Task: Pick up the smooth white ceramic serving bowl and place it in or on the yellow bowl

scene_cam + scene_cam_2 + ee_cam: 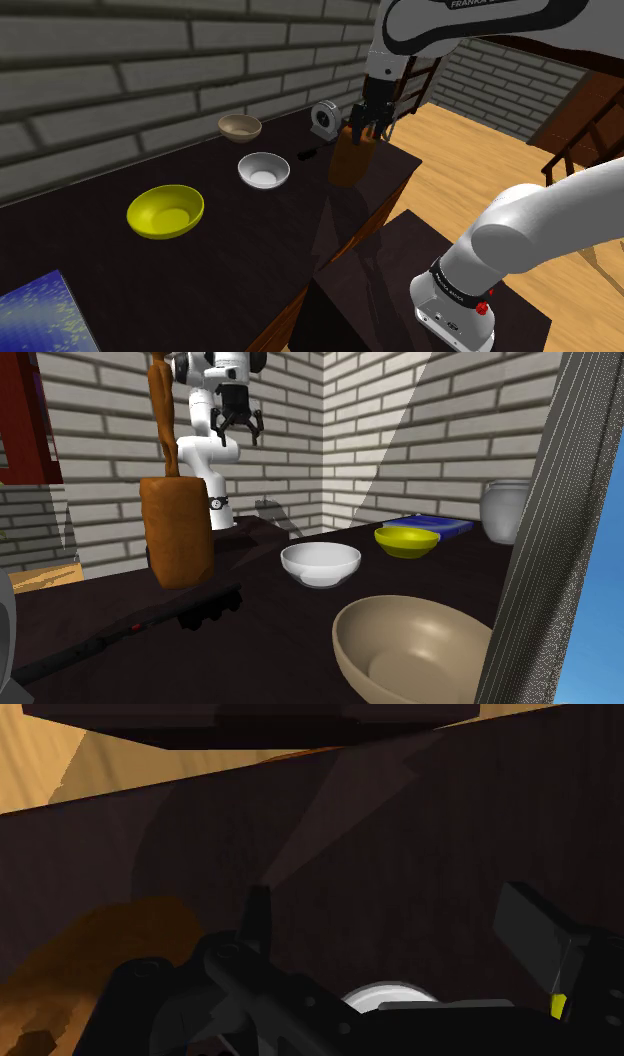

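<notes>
Shoulder view: white bowl (263, 170) sits upright on the dark surface (110, 265), apart from the yellow bowl (165, 211); gripper (366, 126) hangs well apart, fingers (258, 912) spread, empty; bowl reads rigid, slick, chippable (probably light too), so pinch one rim wall.

The bench (230, 270) is dark wood with a faint grain and a slight sheen. The white serving bowl (263, 170) is smooth and glossy, with a lighter patch in its hollow. The yellow bowl (165, 211) is just as smooth, and its inner wall shines brightly. The beige bowl (415, 647) looks plain and matt. The brown block (177, 532) has a rough, streaked, wood-like surface. The grey jar (505, 510) is smooth with a dull sheen. The claw (240, 430) is matt black, while the arm (540, 235) has a glossy white shell. The wall (120, 60) is rough grey brick with pale mortar lines. The floor (480, 150) is warm, planked wood.
</notes>
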Robot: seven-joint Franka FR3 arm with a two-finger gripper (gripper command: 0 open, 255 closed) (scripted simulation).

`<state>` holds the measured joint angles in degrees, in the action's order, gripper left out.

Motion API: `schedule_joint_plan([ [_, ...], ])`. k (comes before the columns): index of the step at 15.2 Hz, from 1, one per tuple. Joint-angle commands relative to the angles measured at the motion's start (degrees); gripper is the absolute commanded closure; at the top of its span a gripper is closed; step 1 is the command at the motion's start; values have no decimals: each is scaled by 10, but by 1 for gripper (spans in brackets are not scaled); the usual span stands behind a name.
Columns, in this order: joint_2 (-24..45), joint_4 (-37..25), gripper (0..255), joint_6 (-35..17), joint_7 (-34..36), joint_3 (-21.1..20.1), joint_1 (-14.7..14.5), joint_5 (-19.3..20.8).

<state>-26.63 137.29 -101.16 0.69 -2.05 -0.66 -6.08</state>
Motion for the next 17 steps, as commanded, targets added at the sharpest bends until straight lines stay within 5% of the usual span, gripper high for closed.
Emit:
schedule_joint_plan([
  [1,45,-14,0,-33,-1,-1,0,-1],
  [17,402,-234,0,-178,-11,0,3,-2],
])
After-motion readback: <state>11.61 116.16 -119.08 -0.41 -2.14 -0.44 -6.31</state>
